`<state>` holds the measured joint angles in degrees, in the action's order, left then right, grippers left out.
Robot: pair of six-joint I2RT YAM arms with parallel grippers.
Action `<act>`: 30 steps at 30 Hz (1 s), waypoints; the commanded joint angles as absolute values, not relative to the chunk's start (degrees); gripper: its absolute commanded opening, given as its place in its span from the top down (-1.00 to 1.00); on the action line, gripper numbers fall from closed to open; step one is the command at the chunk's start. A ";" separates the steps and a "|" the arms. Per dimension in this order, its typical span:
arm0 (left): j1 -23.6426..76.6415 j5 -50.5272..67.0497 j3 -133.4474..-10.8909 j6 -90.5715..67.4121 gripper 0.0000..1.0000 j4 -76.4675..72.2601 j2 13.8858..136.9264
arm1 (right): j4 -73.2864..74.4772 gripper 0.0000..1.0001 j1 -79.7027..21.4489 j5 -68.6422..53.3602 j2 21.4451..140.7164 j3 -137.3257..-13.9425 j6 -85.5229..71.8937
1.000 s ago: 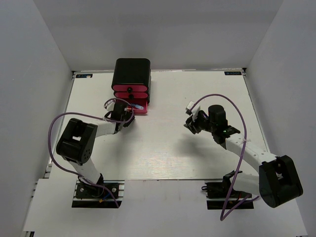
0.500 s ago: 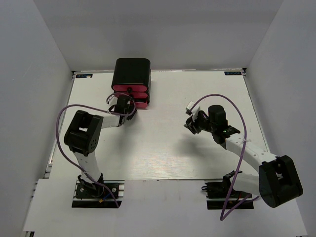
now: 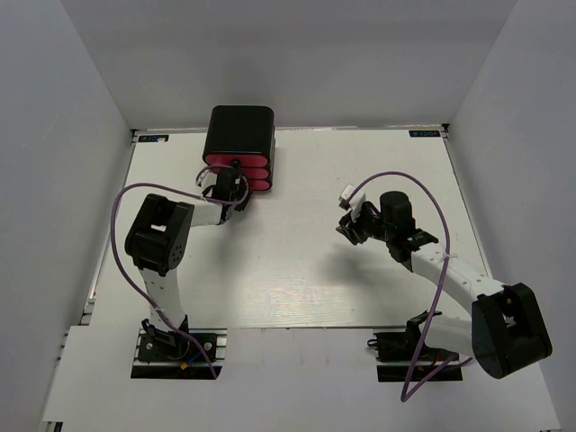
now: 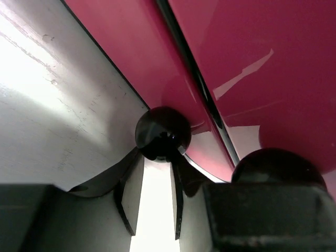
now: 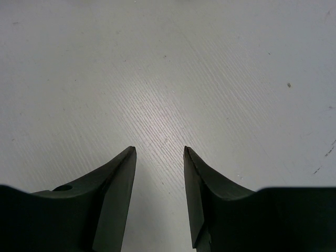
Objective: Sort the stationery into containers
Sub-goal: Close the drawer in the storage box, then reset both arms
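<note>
Touching a black knob (image 4: 163,134) with both tips, the left gripper (image 4: 156,159) is right up against the pink drawers (image 3: 238,174). Its fingers (image 4: 131,194) stand a little apart, with a thin bright gap between them. The knob is wider than that gap and sits just past the tips. I cannot tell if the fingers pinch the knob or only rest on it.

The knob sticks out of a pink drawer front that fills the view ahead of the gripper. The white table (image 4: 52,105) shows to the left of this front. A dark line to the right splits it from the next pink front. A second knob (image 4: 275,165) is off to the gripper's right, partly hidden by the gripper's black body.

From above, the three drawers sit one over the other in the black cabinet (image 3: 241,130), just beyond the left gripper, and they look pushed in.

The right gripper (image 5: 157,152) hangs over the table with the cabinet well off to its left. Its fingers are spread, with nothing between them and bare white table under them.
</note>
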<state>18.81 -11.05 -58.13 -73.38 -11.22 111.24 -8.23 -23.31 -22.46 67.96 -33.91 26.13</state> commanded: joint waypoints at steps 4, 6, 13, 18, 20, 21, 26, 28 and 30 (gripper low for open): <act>18.72 -11.25 -59.42 -74.44 0.28 -12.74 110.48 | -8.52 0.05 -23.12 -22.41 67.41 -34.19 26.81; 18.72 -10.64 -57.58 -74.44 0.35 -13.35 109.95 | -8.35 0.05 -23.11 -22.32 67.50 -34.28 27.07; 19.34 -4.14 -49.15 -71.02 0.40 -13.97 104.24 | -8.17 0.05 -23.20 -22.50 67.15 -33.84 27.60; 19.86 0.70 -43.69 -66.45 0.07 -13.18 98.62 | -8.35 -0.09 -23.12 -22.32 67.24 -33.84 27.77; 19.86 2.10 -40.79 -64.79 -0.09 -12.66 94.15 | -8.44 -0.20 -23.12 -22.41 67.24 -33.84 27.68; 19.86 2.11 -40.26 -62.25 -0.17 -11.26 92.48 | -8.52 -0.37 -23.03 -22.33 67.41 -34.10 27.51; 19.86 5.44 -38.77 -51.43 -0.73 -6.59 81.85 | -7.65 -0.81 -23.03 -21.89 67.24 -35.07 24.88; 19.86 5.45 -36.57 -47.65 -0.99 -4.40 74.38 | -6.34 -0.81 -23.12 -21.89 67.24 -36.29 21.73; 19.86 5.98 -33.59 -46.06 -0.99 -3.61 68.50 | -6.50 -0.81 -23.12 -21.36 66.71 -36.47 17.69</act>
<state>19.73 3.95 -36.56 -53.12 -6.72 76.42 -6.83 -23.27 -22.04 67.96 -34.04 23.73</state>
